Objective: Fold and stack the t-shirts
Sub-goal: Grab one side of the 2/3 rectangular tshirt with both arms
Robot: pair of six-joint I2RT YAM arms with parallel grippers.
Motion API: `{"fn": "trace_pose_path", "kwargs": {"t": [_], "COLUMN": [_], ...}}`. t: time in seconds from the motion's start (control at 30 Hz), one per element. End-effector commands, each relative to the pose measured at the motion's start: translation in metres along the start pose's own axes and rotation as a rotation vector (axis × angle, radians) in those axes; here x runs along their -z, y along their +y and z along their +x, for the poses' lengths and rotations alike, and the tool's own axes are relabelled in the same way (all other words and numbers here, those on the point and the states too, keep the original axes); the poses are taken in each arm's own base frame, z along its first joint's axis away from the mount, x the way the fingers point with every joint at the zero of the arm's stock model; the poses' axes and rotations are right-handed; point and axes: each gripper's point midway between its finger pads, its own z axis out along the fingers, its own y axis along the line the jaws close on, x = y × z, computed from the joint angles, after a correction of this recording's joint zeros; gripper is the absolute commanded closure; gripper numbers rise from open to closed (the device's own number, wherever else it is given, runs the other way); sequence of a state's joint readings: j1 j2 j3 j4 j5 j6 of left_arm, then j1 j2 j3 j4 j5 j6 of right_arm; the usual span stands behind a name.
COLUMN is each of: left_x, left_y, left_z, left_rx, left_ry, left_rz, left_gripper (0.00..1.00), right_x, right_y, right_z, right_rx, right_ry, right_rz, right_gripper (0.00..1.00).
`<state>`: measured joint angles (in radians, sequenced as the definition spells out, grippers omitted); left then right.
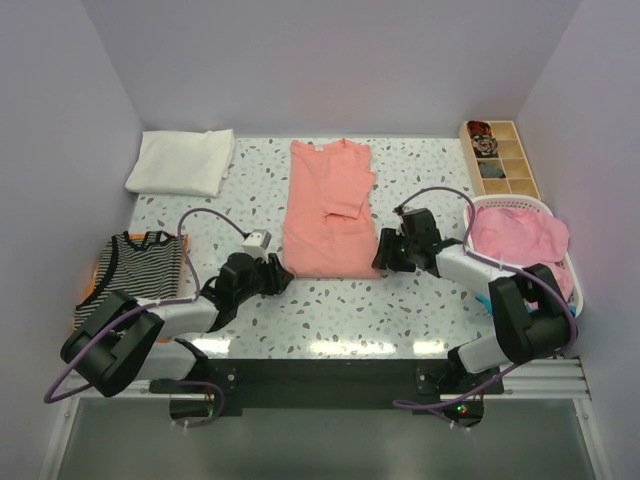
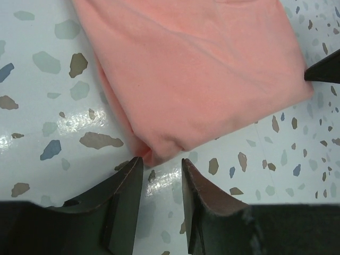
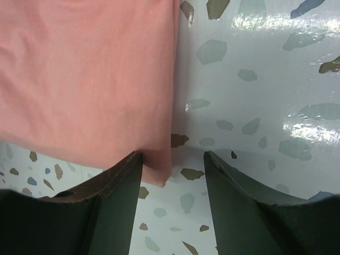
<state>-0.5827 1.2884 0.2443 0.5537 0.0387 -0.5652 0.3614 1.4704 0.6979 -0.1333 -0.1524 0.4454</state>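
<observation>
Though folded to a narrow strip, lies flat and lengthwise at mid-bench: the salmon tee (image 1: 327, 210), neck toward the far wall, hem toward the near edge, 1 sleeve turned in over the front. Rests on the speckled bench (image 1: 330, 310), touching no other cloth.

From the left wrist: left fingers (image 2: 126, 199) spread, pinching nothing, tips low over the bench. Folded near left corner of the tee just ahead of the gap, right at the tip of 1 finger; cannot tell whether touching. Bare speckled bench between the 2 tips.

From the right wrist: right fingers (image 3: 114, 204) spread too, pinching nothing. Near right corner of the tee reaching just into the gap, close against the inner side of 1 finger; bare bench across the rest of the gap.

Elsewhere on the bench: a folded white tee (image 1: 180, 162) at the far left corner; a striped tee (image 1: 135, 268) laid out at the left edge; a pink tee (image 1: 520, 238) heaped in a white basket (image 1: 510, 202) at the right edge; a wooden tray (image 1: 520, 160) of small compartments at the far right corner, just beyond the basket. All 4 well apart from the salmon tee.
</observation>
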Motion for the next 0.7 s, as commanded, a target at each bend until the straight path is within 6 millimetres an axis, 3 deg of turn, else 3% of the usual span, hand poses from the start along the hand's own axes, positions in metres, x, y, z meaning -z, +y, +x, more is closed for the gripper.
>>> {"fn": "trace_pose_path", "kwargs": {"t": [0.0, 0.17, 0.43, 0.6, 0.67], "left_x": [-0.008, -0.010, -0.015, -0.017, -0.017], "left_y": [-0.016, -0.015, -0.011, -0.004, -0.001], "left_z": [-0.016, -0.010, -0.014, -0.022, -0.024], "left_rx": [-0.021, -0.026, -0.045, -0.092, -0.115], "left_ry": [-0.050, -0.033, -0.033, -0.031, -0.027], "left_rz": [0.056, 0.053, 0.019, -0.035, -0.055], "left_gripper": [0.62, 0.70, 0.87, 1.00, 1.00], "right_x": [-0.007, -0.013, -0.014, -0.009, -0.006], "right_y": [0.003, 0.006, 0.013, 0.007, 0.003], "right_z": [-0.004, 0.001, 0.006, -0.001, -0.004], "right_rx": [-0.022, -0.042, -0.054, -0.042, -0.026], "right_ry": [-0.018, 0.012, 0.034, 0.021, 0.008], "right_rz": [-0.041, -0.077, -0.124, -0.094, -0.076], "right_gripper": [0.47, 0.57, 0.81, 0.88, 0.90]}}
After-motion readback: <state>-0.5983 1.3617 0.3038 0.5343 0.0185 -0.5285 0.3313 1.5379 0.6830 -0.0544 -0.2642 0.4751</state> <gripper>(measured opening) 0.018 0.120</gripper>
